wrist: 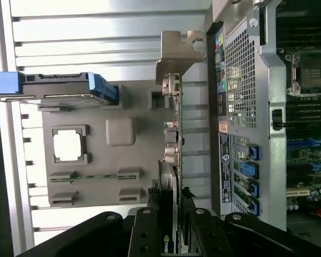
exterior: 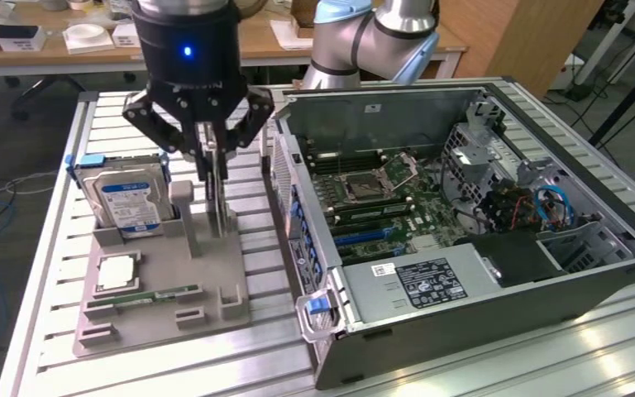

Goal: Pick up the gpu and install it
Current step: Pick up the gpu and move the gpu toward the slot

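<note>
Presently my gripper [exterior: 216, 155] is clamped on the top edge of the gpu [exterior: 221, 198], which hangs straight below it, clear of the holder [exterior: 163, 281], so any tilt could twist it loose.

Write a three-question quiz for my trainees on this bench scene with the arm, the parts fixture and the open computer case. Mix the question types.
1. True or false: the claw is closed on the gpu, which it holds on edge.
2. Multiple choice: what stands upright in the grey fixture, on the exterior view's left of the gpu?
A) hard drive with a blue-white label
B) cooling fan
C) power supply
3. Fill in: the open computer case sits on the exterior view's ____ of the fixture.

Key: 1 true; 2 A; 3 right.
</note>
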Controlling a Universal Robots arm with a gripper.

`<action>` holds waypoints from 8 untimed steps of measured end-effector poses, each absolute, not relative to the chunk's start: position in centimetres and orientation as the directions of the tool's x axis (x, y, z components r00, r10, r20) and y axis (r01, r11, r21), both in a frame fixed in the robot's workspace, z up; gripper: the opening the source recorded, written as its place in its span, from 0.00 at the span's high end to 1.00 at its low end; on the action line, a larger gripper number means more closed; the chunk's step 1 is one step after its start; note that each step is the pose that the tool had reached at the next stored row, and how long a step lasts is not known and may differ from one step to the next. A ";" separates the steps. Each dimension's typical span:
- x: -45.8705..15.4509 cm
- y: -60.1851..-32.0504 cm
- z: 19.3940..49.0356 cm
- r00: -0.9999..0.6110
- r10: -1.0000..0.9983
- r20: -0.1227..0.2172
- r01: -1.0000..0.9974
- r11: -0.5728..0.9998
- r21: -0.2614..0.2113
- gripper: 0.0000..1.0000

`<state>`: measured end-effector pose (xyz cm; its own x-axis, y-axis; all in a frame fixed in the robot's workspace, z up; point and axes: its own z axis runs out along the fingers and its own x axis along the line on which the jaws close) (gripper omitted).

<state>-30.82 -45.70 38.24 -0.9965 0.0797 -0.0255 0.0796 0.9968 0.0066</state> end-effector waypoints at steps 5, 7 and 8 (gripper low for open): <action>-30.8 -45.7 40.5 -0.996 0.080 -0.026 0.080 0.997 0.007 0.74; -30.8 -45.7 41.4 -0.996 0.080 -0.025 0.080 0.997 0.007 0.74; -30.8 -45.7 41.9 -0.996 0.080 -0.025 0.080 0.997 0.007 0.74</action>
